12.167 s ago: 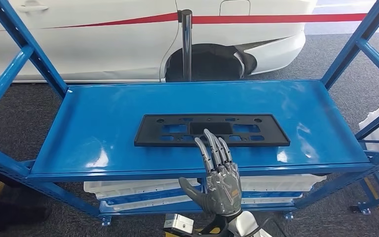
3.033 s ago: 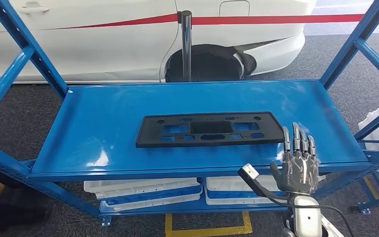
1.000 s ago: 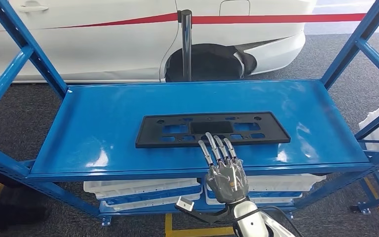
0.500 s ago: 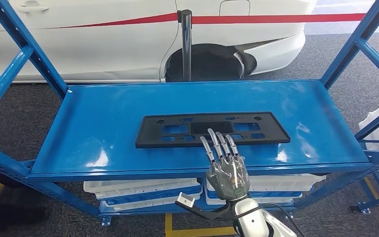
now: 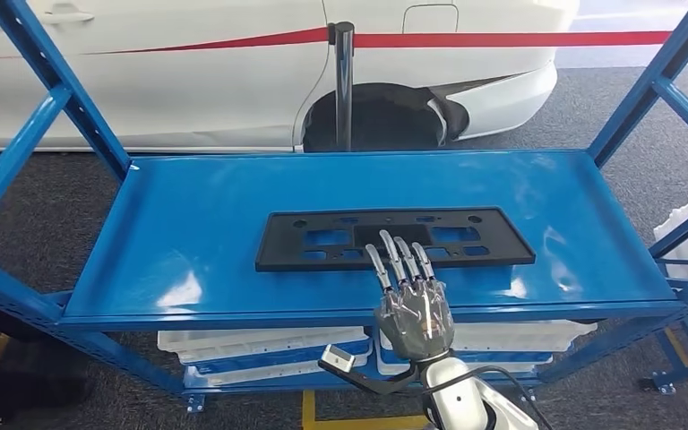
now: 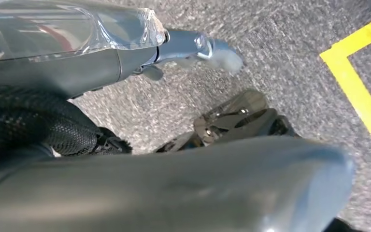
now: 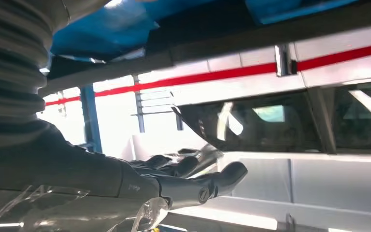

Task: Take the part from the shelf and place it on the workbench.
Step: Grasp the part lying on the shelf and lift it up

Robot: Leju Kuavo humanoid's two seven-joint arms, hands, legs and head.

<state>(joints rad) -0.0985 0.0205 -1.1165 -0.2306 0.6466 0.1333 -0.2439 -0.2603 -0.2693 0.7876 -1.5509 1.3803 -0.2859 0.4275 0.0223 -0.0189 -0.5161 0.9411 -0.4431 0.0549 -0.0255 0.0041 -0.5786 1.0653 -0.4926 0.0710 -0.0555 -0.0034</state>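
Since three seconds earlier the right hand [image 5: 414, 309] had swung inward, fingers spread and empty, to the near edge of the part [image 5: 394, 239] lying flat on the shelf [image 5: 188, 224]; stiff and light, likely best gripped along that long edge.

Head view high, facing down onto the shelf [image 5: 188, 224]; right wrist close behind the right hand [image 5: 412, 309], sharing the white car [image 5: 188, 81]; left wrist facing the floor [image 6: 290, 48].

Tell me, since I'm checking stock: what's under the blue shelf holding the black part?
White trays sit stacked on a lower level under the blue shelf. Their contents are covered.
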